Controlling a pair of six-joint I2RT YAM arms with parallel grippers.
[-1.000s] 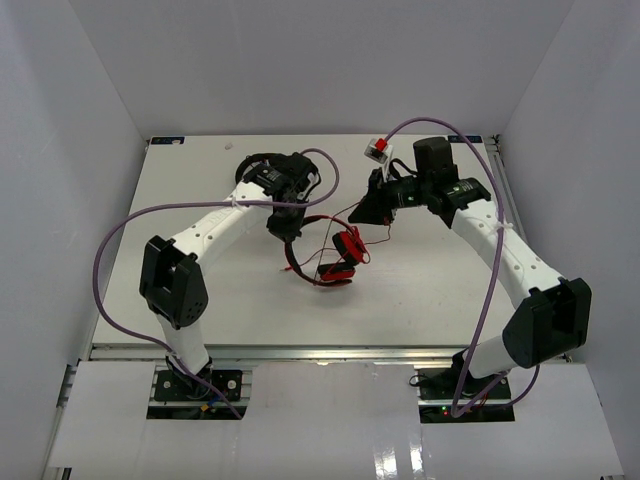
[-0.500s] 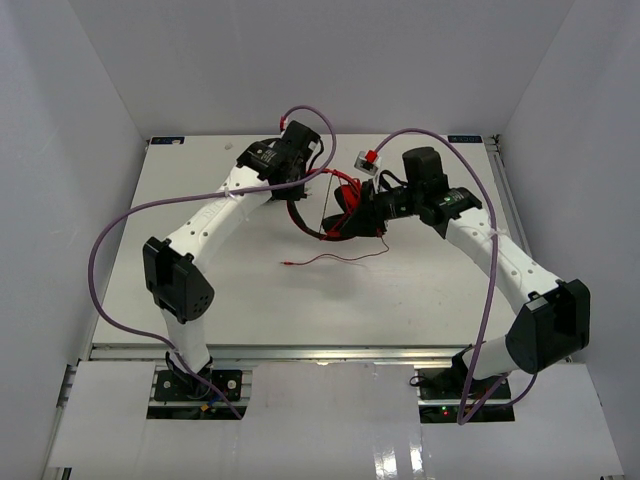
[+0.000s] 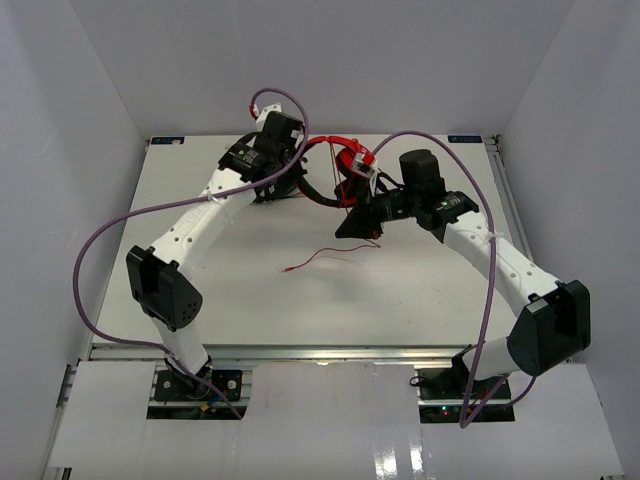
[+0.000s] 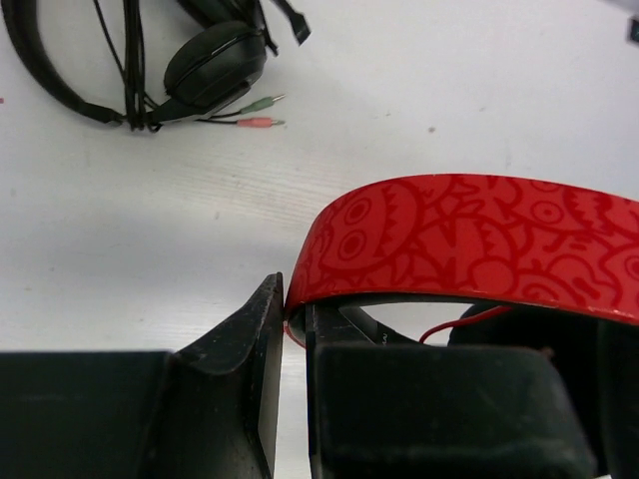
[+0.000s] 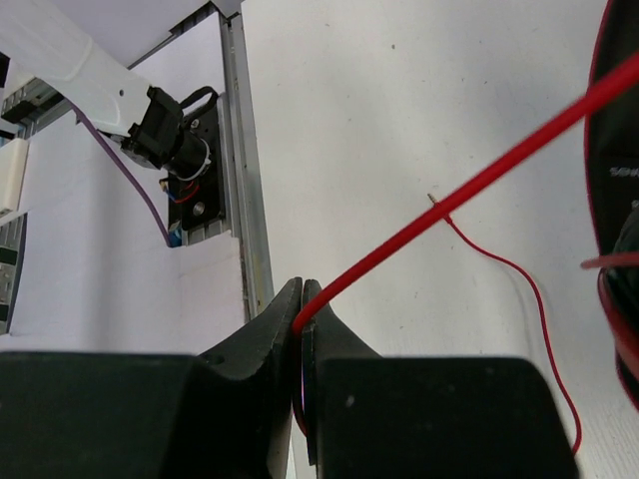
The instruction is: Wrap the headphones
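Observation:
The red headphones (image 3: pixel 347 163) hang lifted over the back middle of the table, between both arms. In the left wrist view their patterned red headband (image 4: pixel 469 239) runs to the right from my left gripper (image 4: pixel 295 317), which is shut on the band's end. My left gripper (image 3: pixel 298 165) sits just left of them in the top view. My right gripper (image 5: pixel 302 321) is shut on the thin red cable (image 5: pixel 449 200), which stretches taut up to the ear cup (image 5: pixel 621 190). Below the headphones is my right gripper (image 3: pixel 358 225). The loose cable (image 3: pixel 335 254) trails on the table to its plug (image 3: pixel 287 268).
All-black headphones (image 4: pixel 205 62) with pink and green plugs (image 4: pixel 258 112) lie on the table beyond my left gripper. White walls enclose the table on three sides. A metal rail (image 5: pixel 245 200) borders the table's near edge. Purple arm cables (image 3: pixel 110 240) loop above the left side.
Both arms have raised the red headphones off the table's middle and carried them toward the back. The cable now hangs from them and its loose end has stayed in about the same place on the table.

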